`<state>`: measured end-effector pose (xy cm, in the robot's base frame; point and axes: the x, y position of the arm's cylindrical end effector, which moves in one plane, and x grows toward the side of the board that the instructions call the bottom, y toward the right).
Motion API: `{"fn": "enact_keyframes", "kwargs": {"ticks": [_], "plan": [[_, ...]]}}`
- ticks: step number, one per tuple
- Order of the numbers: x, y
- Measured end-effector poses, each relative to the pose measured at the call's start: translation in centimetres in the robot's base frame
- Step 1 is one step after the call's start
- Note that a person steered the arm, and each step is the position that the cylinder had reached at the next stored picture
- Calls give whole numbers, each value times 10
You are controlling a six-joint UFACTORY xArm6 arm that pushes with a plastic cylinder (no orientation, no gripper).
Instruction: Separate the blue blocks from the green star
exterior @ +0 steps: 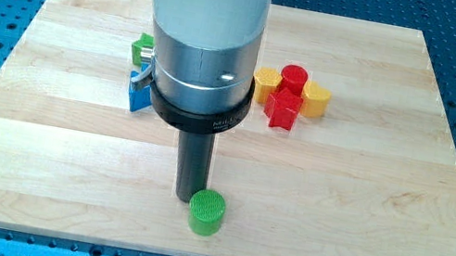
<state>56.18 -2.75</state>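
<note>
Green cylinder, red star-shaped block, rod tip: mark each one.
green cylinder (207,211), camera view, its ribbed top face.
red star-shaped block (283,109), camera view, its front face.
my tip (189,198), camera view, the rod's lower end, beside the green cylinder.

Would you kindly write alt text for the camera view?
My tip rests on a wooden board just left of a green cylinder. Behind the arm peek a green block and blue block; red and yellow blocks cluster right.
</note>
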Motion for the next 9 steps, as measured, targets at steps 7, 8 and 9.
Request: {"fn": "enact_keyframes", "kwargs": {"ticks": [7, 8, 9], "plan": [[-127, -65], [-136, -49], [-158, -32]]}}
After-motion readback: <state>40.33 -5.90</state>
